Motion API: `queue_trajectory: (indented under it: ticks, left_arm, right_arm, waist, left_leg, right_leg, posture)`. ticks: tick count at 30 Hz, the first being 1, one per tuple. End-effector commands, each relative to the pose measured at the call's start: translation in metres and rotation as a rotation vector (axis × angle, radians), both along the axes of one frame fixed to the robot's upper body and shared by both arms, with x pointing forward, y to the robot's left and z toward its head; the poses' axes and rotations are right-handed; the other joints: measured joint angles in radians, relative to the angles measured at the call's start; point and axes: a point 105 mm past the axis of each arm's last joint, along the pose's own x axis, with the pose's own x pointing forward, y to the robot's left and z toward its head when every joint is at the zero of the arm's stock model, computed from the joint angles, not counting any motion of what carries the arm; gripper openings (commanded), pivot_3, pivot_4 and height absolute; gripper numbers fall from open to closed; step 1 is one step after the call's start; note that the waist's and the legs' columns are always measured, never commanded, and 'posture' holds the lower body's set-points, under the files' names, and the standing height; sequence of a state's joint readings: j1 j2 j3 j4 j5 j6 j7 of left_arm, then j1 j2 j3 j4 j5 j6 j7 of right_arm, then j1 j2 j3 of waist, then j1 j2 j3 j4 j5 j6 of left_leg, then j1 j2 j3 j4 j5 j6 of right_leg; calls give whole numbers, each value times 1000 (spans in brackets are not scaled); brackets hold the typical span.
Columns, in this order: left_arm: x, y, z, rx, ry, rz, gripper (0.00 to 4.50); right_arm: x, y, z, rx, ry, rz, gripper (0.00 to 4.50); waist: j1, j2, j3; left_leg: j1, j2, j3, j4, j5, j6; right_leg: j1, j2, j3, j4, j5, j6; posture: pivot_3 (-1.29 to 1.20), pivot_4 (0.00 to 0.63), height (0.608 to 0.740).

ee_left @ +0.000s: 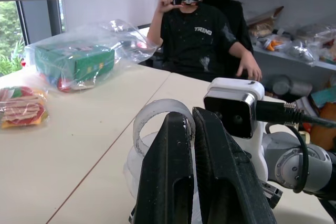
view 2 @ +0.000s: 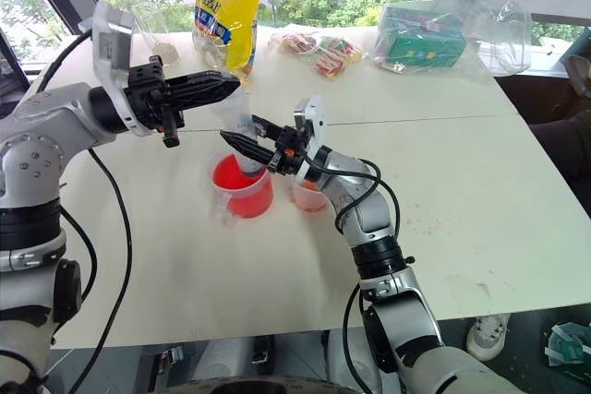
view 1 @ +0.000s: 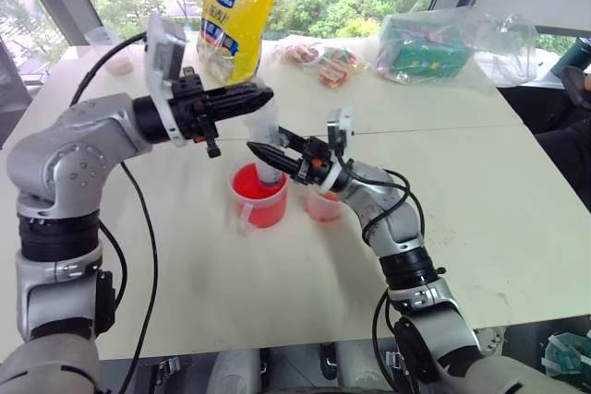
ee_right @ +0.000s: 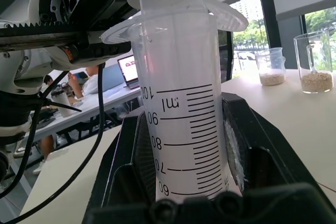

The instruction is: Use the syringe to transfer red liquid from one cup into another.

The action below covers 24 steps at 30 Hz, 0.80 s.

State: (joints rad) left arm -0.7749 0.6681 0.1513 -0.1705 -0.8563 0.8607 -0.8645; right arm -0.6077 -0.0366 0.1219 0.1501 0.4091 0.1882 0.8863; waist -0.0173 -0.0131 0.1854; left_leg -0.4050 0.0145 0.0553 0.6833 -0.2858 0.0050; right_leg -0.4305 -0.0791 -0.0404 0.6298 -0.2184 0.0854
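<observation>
The syringe [view 1: 267,134] stands upright with its lower end in the handled cup [view 1: 259,196], which holds bright red liquid [view 1: 249,182]. My right gripper [view 1: 257,149] reaches in from the right and is shut on the clear scaled barrel [ee_right: 181,114]. My left gripper [view 1: 262,96] points level from the left over the syringe's top. It is shut on the clear plunger ring [ee_left: 152,114]. The smaller handleless cup [view 1: 323,206], tinted orange-red, stands just right of the handled cup, under my right wrist.
A yellow bag [view 1: 238,11], snack packets [view 1: 323,62] and a green box in a clear bag [view 1: 425,43] lie at the table's far side. Clear cups of beige grains [ee_right: 314,61] stand at the far left. A person [ee_left: 202,30] sits beyond the table's right end.
</observation>
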Motion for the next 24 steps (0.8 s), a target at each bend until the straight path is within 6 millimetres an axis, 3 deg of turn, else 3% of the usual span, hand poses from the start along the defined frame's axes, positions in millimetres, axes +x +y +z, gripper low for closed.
queue_trajectory:
  ticks: [1, 24]
  left_arm:
    - [-8, 4, 42, -49, -176, 20, 65]
    - [-5, 8, 53, -68, -214, 44, 65]
  right_arm:
    - [-16, 22, -10, -46, 18, 110, 1385]
    - [-17, 25, -12, -62, 22, 128, 1385]
  waist:
    - [0, 0, 0]
    - [0, 0, 0]
  left_leg:
    - [0, 0, 0, 0, 0, 0]
    - [0, 0, 0, 0, 0, 0]
  right_leg:
    - [0, 0, 0, 0, 0, 0]
    - [0, 0, 0, 0, 0, 0]
  posture:
    - [0, 150, 740]
    - [0, 150, 740]
